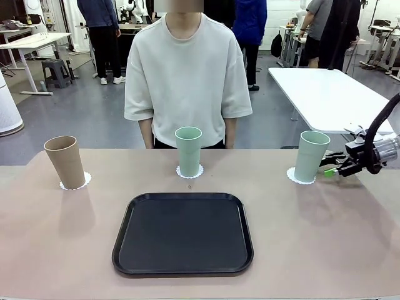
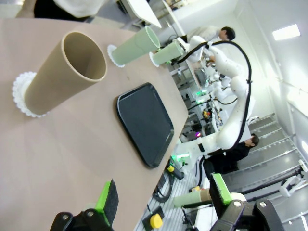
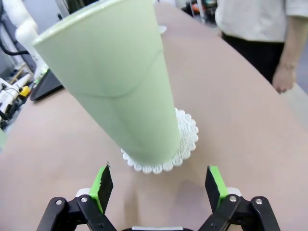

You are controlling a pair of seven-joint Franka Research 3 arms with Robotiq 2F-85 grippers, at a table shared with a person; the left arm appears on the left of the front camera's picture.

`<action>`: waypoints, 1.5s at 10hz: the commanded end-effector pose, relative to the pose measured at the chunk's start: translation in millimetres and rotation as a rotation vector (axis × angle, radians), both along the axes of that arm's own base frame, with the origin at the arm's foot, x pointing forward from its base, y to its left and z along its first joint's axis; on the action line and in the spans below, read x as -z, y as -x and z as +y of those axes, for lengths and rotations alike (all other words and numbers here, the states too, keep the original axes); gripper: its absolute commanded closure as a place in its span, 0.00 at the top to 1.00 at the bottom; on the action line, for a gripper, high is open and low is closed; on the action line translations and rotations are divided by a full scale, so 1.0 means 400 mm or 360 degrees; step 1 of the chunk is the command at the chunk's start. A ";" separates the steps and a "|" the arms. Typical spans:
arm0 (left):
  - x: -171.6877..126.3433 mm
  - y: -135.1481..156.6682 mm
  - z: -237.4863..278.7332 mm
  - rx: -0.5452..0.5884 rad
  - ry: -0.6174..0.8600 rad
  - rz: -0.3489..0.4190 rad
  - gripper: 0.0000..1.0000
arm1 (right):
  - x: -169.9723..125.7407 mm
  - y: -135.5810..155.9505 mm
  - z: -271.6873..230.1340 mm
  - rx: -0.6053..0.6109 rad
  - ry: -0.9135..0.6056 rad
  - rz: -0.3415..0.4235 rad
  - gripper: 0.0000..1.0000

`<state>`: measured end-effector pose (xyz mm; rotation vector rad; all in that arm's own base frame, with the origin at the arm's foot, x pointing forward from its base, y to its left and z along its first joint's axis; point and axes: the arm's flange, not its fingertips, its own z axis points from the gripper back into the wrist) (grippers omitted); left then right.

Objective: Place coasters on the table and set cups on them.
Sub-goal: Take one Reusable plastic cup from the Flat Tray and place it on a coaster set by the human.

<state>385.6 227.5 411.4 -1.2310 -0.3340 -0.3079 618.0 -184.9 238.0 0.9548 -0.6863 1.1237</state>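
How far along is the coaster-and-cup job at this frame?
Done: the tan-brown cup, the middle mint cup and the right mint cup each stand on a coaster on the table. In hand: nothing; the right gripper is open just short of the right mint cup, the left gripper open above the table. Left: apparently only pulling the arms away. The black tray sits bare.

Tan-brown cup [image 1: 65, 161]; two mint-green cups [image 1: 188, 151] [image 1: 310, 155]; white lacy coasters [image 1: 75, 182]; black tray [image 1: 182, 233]; beige-pink table [image 1: 62, 244].
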 end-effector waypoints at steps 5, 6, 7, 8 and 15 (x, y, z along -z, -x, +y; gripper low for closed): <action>-0.004 0.001 0.005 0.0006 -0.0005 -0.0001 1.00 | -0.422 0.093 0.126 0.0026 0.0821 0.0142 1.00; -0.004 0.001 0.005 0.0006 -0.0005 -0.0001 1.00 | -0.485 0.105 0.175 0.0074 0.1027 0.0182 1.00; -0.004 0.001 0.005 0.0006 -0.0005 -0.0001 1.00 | -0.533 0.114 0.216 0.0136 0.1178 0.0220 1.00; -0.004 0.001 0.005 0.0006 -0.0005 -0.0001 1.00 | -0.578 0.126 0.257 0.0219 0.1328 0.0277 1.00; -0.004 0.001 0.005 0.0006 -0.0005 -0.0001 1.00 | -0.760 0.181 0.374 0.0556 0.1509 0.0399 1.00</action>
